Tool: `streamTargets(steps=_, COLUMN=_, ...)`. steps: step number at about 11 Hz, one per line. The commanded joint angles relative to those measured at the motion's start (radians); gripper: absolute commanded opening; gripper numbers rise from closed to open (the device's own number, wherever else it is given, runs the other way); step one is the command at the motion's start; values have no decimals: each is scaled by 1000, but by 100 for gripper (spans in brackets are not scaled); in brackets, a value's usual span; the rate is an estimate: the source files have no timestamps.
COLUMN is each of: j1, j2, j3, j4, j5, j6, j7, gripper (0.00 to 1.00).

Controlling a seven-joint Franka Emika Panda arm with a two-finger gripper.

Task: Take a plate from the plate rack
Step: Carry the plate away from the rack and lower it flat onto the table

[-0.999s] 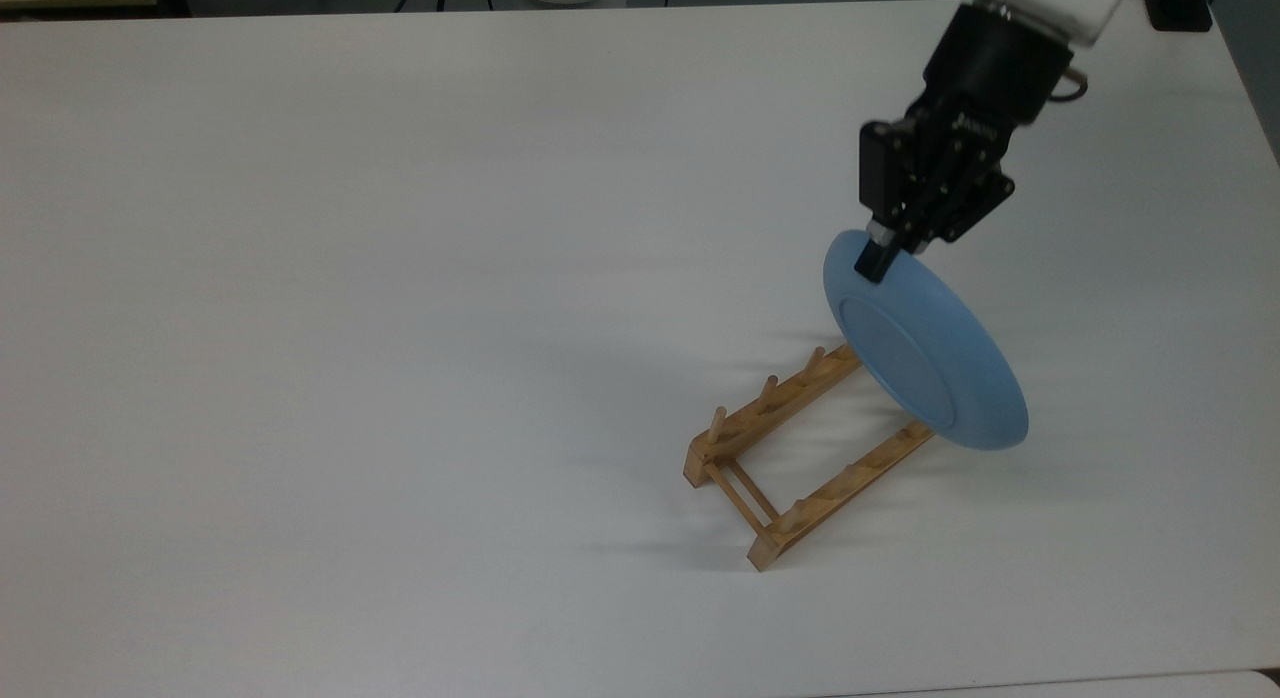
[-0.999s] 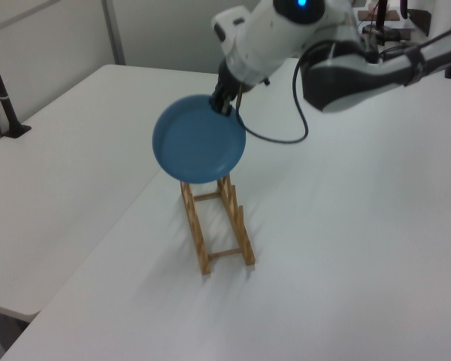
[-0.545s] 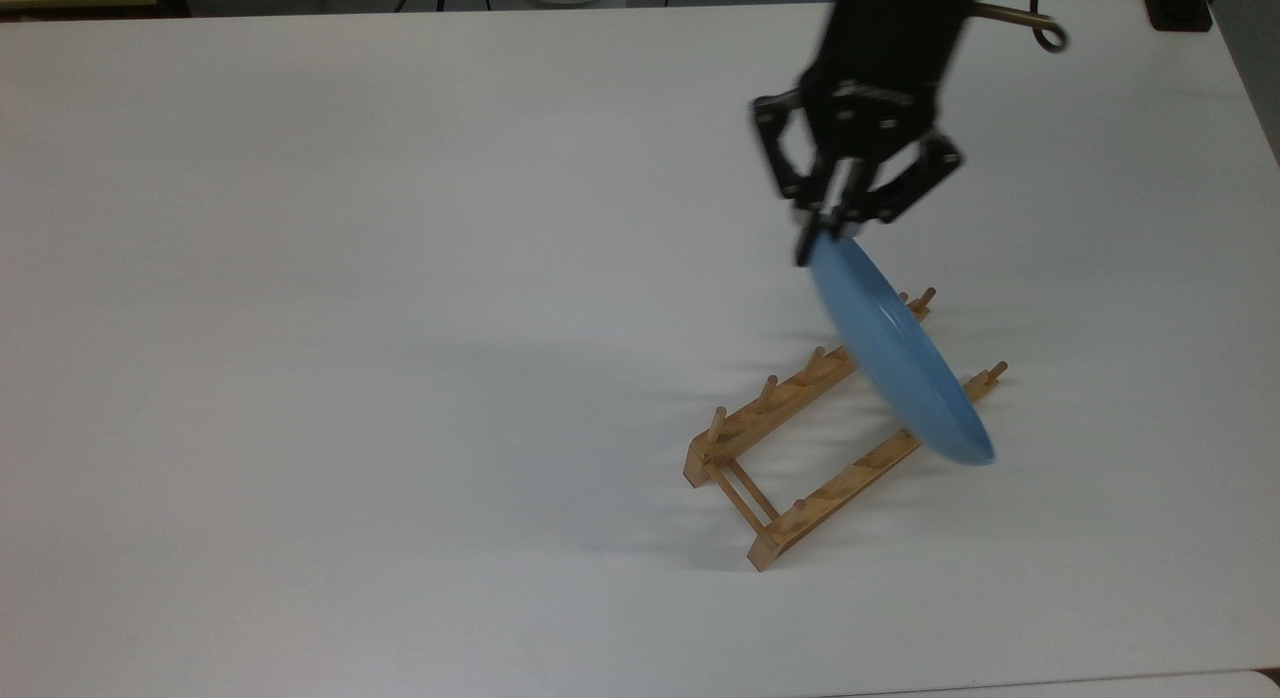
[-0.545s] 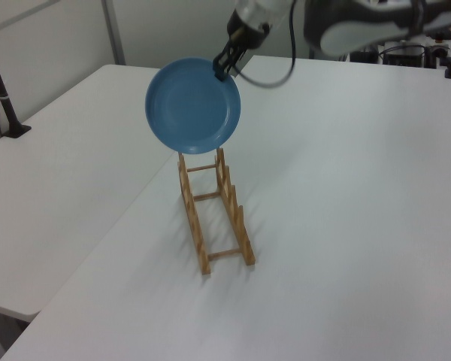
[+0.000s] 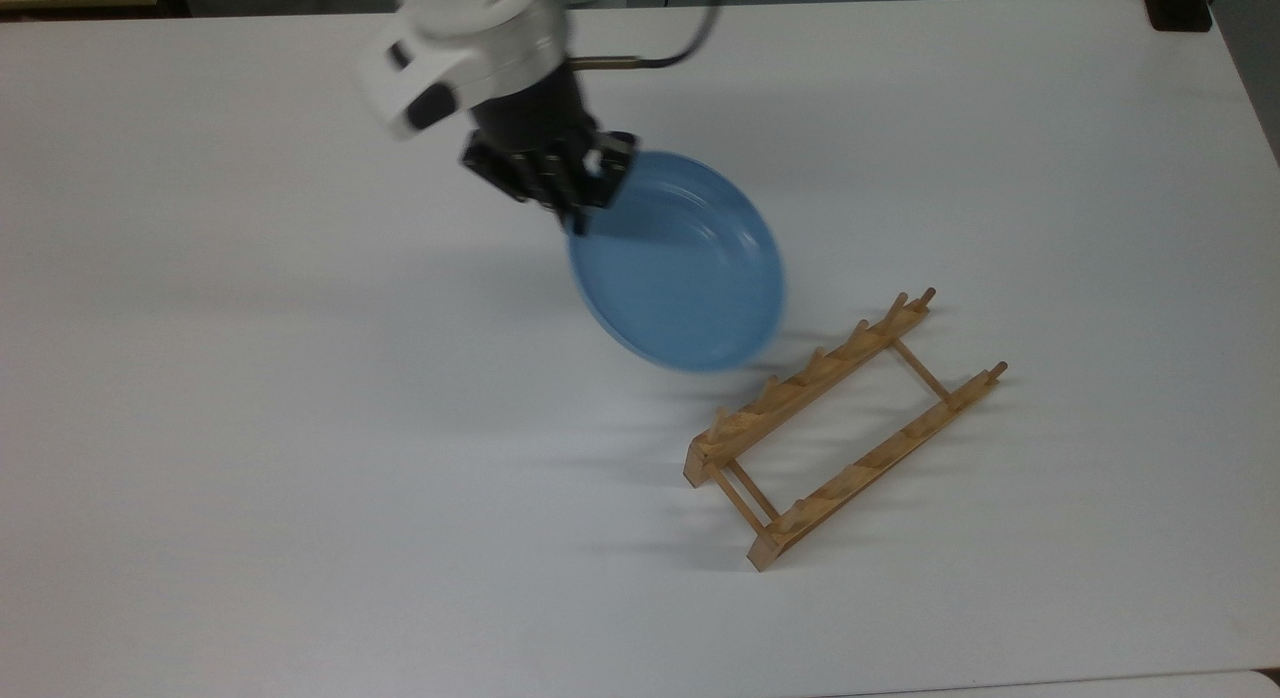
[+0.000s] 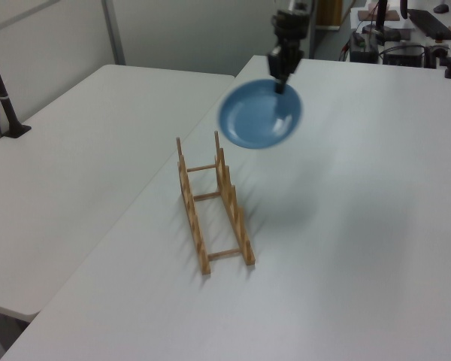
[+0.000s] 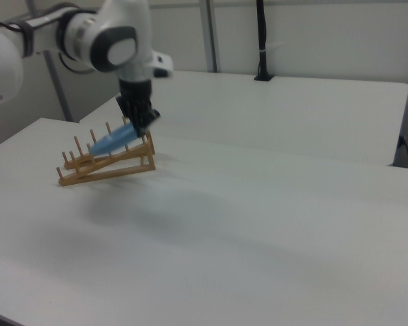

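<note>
Up in the air, we saw the gripper (image 5: 578, 221) (image 6: 279, 85) (image 7: 139, 131) with its jaws pinched tight on the rim of the plate (image 5: 678, 263) (image 6: 258, 115) (image 7: 113, 140), so the blue plate hung tilted above the white table (image 5: 250, 428) (image 6: 361, 226) (image 7: 258, 224). We saw the plate out of the plate rack (image 5: 840, 428) (image 6: 213, 203) (image 7: 106, 161) and not touching it. In the top view the plate hung toward the top view's upper left of the wooden rack, which stood on the table with no dish between its pegs.
</note>
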Motion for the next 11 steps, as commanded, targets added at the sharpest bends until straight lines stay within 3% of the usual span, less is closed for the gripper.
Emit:
streamTargets(steps=1, j1=-4, j2=-36, j3=-115, j4=-159, j5=16, j6=-107, j7=-380, gripper=0)
streamTargets(steps=3, j1=-39, j2=4, j3=-140, j4=-222, j5=1, j6=-98, j7=-512, gripper=0)
streamTargets(steps=5, j1=-44, j2=44, j3=-140, j4=-245, j5=-51, j6=-80, j7=-539, gripper=0)
streamTargets(steps=7, j1=-51, j2=66, j3=-140, j4=-328, j5=-71, j6=44, j7=-597, gripper=1)
streamTargets(steps=9, j1=-64, j2=77, j3=-143, j4=-333, j5=-106, j6=48, j7=-620, gripper=4)
streamTargets(steps=10, j1=-64, j2=77, j3=-143, j4=-335, j5=-122, j6=48, j7=-620, gripper=14)
streamTargets(steps=11, j1=-62, j2=78, j3=-143, j4=-339, j5=-149, j6=48, j7=-619, gripper=32)
